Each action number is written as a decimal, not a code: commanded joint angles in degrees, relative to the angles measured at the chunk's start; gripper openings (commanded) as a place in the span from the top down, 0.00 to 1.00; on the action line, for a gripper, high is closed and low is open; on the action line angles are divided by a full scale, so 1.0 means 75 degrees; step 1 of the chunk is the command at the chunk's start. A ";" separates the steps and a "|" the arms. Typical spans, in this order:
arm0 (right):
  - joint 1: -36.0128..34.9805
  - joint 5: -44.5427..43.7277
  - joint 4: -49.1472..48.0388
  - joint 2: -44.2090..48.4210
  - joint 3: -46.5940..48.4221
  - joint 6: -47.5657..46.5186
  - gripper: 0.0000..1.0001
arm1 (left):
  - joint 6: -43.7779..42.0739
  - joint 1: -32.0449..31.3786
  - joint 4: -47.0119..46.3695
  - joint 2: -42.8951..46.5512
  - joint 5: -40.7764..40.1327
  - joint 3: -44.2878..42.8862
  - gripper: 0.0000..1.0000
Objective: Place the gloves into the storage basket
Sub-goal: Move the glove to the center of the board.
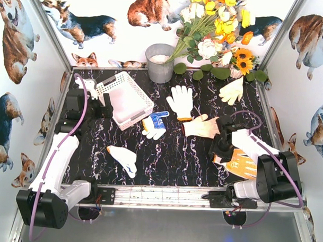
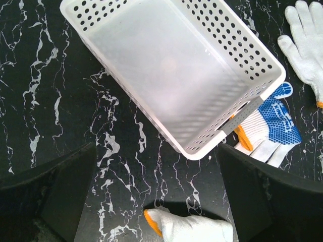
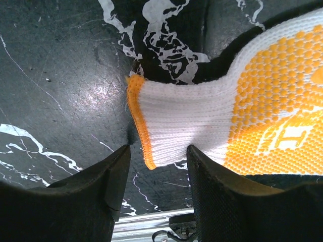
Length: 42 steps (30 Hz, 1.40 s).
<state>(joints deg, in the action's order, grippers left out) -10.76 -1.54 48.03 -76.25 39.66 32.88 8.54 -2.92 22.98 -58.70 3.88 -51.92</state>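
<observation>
The white lattice storage basket [image 1: 131, 105] stands at the back left with nothing in it and fills the left wrist view [image 2: 166, 75]. My left gripper [image 1: 101, 109] [image 2: 157, 148] is wide open and holds nothing, above the table by the basket's near corner. A white glove with an orange cuff [image 1: 123, 158] [image 2: 189, 228] lies below it. The blue-and-white glove [image 1: 155, 124] [image 2: 270, 123] touches the basket's end. My right gripper [image 1: 220, 141] [image 3: 159, 151] is closing, its jaws either side of the cuff of the orange-and-white glove [image 1: 240, 163] [image 3: 242, 111].
Another white glove [image 1: 181, 101] [image 2: 305, 40], a beige glove [image 1: 199, 126] and a cream glove [image 1: 232, 90] lie mid-table and back right. A grey metal bucket [image 1: 160, 62] and flowers [image 1: 217, 32] stand at the back. A metal rail [image 1: 159, 194] edges the front.
</observation>
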 commanded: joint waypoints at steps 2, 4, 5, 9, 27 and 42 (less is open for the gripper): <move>-0.0406 -0.0324 -0.0184 -0.0117 0.0107 0.0112 0.55 | 0.0029 -0.0010 -0.0068 -0.0094 0.0017 0.0046 0.00; -0.0643 -0.0306 -0.0306 -0.0063 0.0016 0.0186 0.65 | 0.0022 -0.0012 -0.0075 -0.0078 -0.0007 0.0071 0.00; -0.0775 -0.0267 -0.0390 -0.0043 -0.0025 0.0202 0.73 | 0.0022 -0.0010 -0.0092 -0.0067 -0.0013 0.0088 0.00; -0.1066 -0.0150 -0.0427 0.0071 0.0040 0.0233 1.00 | 0.0022 -0.0023 -0.0123 -0.0082 -0.0068 0.0117 0.00; -0.4311 0.1025 -0.2576 -0.0798 0.1336 0.0859 1.00 | -0.0096 -0.0028 -0.0041 -0.0290 -0.0302 0.0079 0.00; -0.5830 0.0251 -0.1678 -0.0876 0.2369 0.1041 0.38 | -0.0136 -0.1666 -0.0080 -0.0595 -0.0207 0.0094 0.00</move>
<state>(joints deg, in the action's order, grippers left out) -54.74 4.82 32.36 -88.47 57.43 39.16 7.22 -9.26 22.20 -61.87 4.23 -50.83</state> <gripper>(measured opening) 0.607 0.994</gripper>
